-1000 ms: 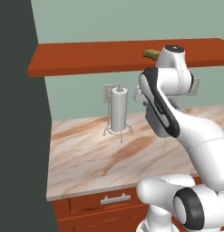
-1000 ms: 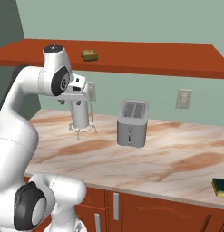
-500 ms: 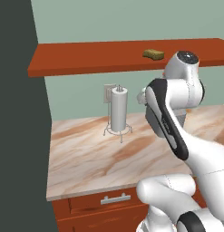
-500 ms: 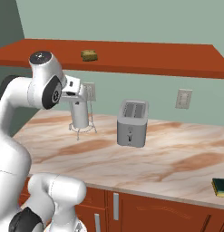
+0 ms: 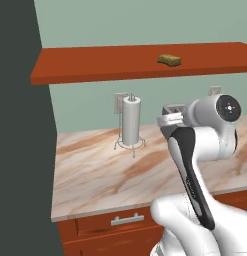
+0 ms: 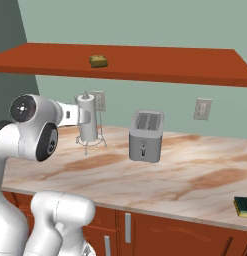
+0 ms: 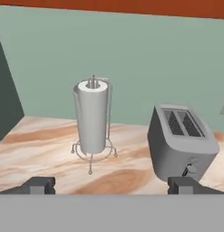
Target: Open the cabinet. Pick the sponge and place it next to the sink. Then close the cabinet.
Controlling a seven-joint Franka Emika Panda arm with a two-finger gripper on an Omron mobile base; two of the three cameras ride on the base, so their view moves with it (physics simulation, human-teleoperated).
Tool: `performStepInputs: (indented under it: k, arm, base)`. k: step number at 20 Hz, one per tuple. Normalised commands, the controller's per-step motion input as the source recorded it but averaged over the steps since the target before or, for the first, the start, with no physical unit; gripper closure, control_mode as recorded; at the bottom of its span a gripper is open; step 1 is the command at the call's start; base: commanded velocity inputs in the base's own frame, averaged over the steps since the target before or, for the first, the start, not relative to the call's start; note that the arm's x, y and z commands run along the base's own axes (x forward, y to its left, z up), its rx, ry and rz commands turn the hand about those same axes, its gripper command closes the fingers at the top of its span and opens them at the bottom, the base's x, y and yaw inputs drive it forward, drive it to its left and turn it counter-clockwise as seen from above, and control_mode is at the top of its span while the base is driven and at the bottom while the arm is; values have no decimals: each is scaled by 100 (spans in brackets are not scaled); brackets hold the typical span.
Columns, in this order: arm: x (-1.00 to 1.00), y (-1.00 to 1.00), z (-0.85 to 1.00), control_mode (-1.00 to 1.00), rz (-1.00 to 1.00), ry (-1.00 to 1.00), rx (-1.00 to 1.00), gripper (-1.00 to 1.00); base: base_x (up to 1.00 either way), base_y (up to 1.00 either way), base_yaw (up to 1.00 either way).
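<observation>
From left to right in the hand view we see a dark wall edge, then the paper towel roll (image 7: 91, 115) upright on its wire stand, then the grey toaster (image 7: 180, 141) just to its right, all on the marbled desk (image 7: 45, 145). Our gripper (image 7: 111, 185) looks out level over that desk with its jaws set wide apart and nothing between them. The sponge (image 6: 98, 61) is well above all this: it lies on the red-brown cabinet (image 6: 160, 62), which shows as a wide flat slab over the desk, and in the left base view the sponge (image 5: 169, 59) sits toward the slab's right part, above and far from the hand. We judge the fetching of the sponge is not yet done, and the hand is low and aimed at the desk, not at the cabinet. The risk from here is in the climb: if we raise the arm straight up from this pose, the wrist or elbow could strike the slab's front edge or its underside, and a sweep to the right could knock the toaster or tip the towel roll off its stand. A soft sponge may also slide back if we nudge it. As for containers, the toaster's two slots look empty; at the far right of the right base view a small dark green-and-yellow block (image 6: 243, 205) lies on the desk.
</observation>
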Motion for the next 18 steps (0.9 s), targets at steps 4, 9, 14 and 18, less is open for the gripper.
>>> performStepInputs:
  k: [4, 9, 14, 18]
  arm:
    - [-25, -1, 0, -100, 0, -27, 0, -100]
    - [-7, -2, 0, -100, -3, -9, 1, -100]
    - [-1, -3, 1, -100, 0, -2, 1, -100]
    - [0, -5, 3, -100, 0, 0, 4, -100]
  base:
    - [0, 0, 0]
    - [0, 0, 0]
    - [0, 0, 0]
    - [0, 0, 0]
